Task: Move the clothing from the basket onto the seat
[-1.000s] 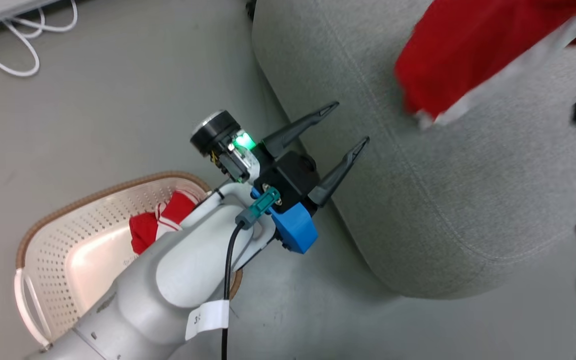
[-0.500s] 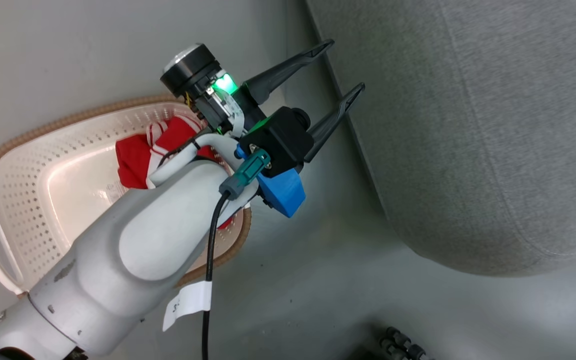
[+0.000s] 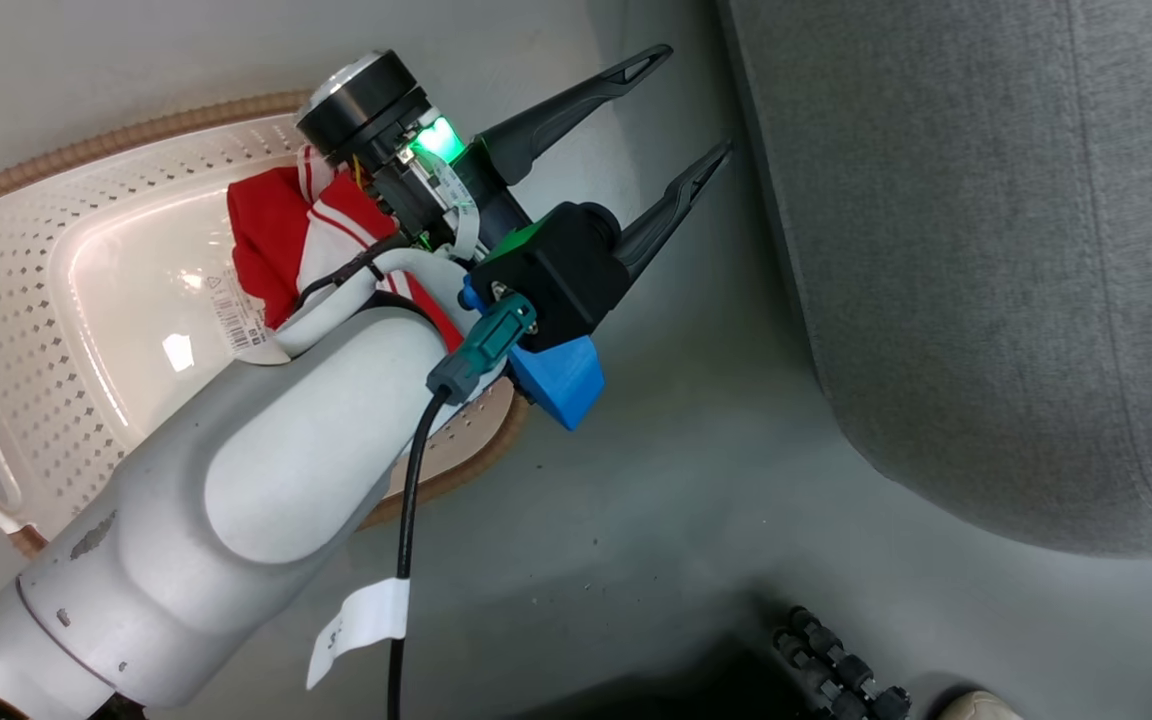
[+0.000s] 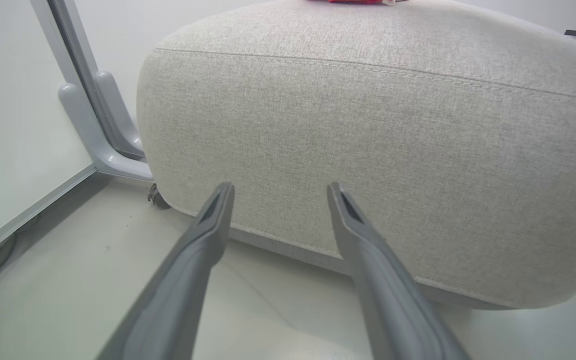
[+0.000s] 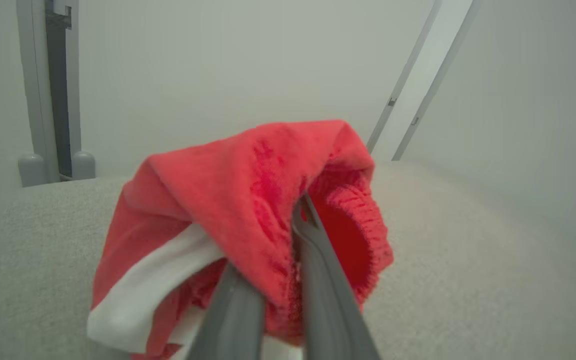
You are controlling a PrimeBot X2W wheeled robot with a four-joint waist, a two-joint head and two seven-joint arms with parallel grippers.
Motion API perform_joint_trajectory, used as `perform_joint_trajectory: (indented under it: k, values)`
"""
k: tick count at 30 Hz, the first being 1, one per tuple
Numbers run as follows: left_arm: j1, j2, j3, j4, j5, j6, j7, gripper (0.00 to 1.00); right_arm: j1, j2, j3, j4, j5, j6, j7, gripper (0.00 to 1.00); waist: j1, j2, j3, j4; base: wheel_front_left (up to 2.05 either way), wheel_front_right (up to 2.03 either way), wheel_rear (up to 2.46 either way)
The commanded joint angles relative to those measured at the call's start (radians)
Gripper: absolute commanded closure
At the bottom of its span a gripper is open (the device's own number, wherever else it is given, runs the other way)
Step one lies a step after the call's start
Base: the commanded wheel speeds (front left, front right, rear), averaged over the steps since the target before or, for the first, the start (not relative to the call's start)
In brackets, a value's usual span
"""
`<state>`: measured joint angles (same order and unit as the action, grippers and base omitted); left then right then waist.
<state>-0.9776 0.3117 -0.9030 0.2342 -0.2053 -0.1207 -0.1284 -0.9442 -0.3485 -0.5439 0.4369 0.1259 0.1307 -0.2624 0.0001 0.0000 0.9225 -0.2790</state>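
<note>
Left hand (image 3: 688, 103) spread wide, empty, over floor (image 3: 656, 520) between basket (image 3: 26, 300) and seat (image 3: 986, 250). Right hand (image 5: 273, 250) pinched on red garment (image 5: 248, 190), over seat. In basket: second garment (image 3: 271, 225), partly behind left arm (image 3: 266, 500).

The left gripper (image 3: 693, 102) spreads its two long dark fingers wide over grey floor (image 3: 636, 520). Left lies a cream perforated plastic basket (image 3: 6, 330) holding a crumpled red-and-white fabric garment (image 3: 266, 220); right, a grey upholstered seat (image 3: 986, 250).
</note>
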Motion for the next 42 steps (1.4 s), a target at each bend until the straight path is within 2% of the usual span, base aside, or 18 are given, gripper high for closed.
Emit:
perform_joint_trajectory:
  k: [1,10,11,15,19,27,34,42]
  values:
    - [-0.012,0.007,0.001,-0.004,0.002,0.006,0.002,0.00,0.017,0.016,-0.004,0.015,-0.006,0.000,-0.004,1.00,-0.0001,0.0000,0.008,0.007,0.00,0.00,0.00]
    - [-0.022,0.017,0.002,-0.018,-0.004,0.014,0.005,0.00,0.019,0.044,-0.007,0.122,-0.018,0.000,-0.004,1.00,-0.0001,0.0000,0.012,0.021,0.00,0.00,0.00]
    - [-0.022,0.016,0.001,-0.017,-0.005,0.015,0.002,0.00,0.016,0.050,-0.013,0.115,-0.024,0.000,-0.004,0.00,-0.0001,0.0000,0.007,0.022,0.00,0.00,0.00]
    - [-0.010,0.005,-0.003,-0.003,-0.012,0.023,-0.021,0.00,0.049,0.081,-0.022,0.071,-0.061,0.000,-0.004,0.00,-0.0001,0.0000,-0.028,0.024,0.00,0.00,0.00]
    - [0.016,-0.014,-0.006,0.027,-0.025,0.032,-0.059,0.00,0.147,0.105,-0.008,0.000,-0.077,0.000,-0.004,0.00,-0.0001,0.0000,-0.096,0.025,0.00,0.00,0.00]
    - [0.096,-0.061,0.029,0.111,-0.084,0.065,-0.127,0.00,0.387,0.093,0.064,-0.159,-0.030,0.000,-0.004,0.00,-0.0001,0.0000,-0.284,0.056,0.00,0.00,0.00]
    - [0.203,-0.090,0.142,0.100,-0.126,0.105,-0.137,0.00,0.485,0.098,0.189,-0.263,-0.034,0.000,-0.004,0.00,-0.0001,0.0000,-0.429,0.118,0.00,0.00,0.00]
    - [0.339,-0.117,0.326,0.048,-0.107,0.124,-0.138,0.00,0.510,0.108,0.365,-0.281,-0.030,0.000,-0.004,0.00,-0.0001,0.0000,-0.562,0.205,0.00,0.00,0.00]
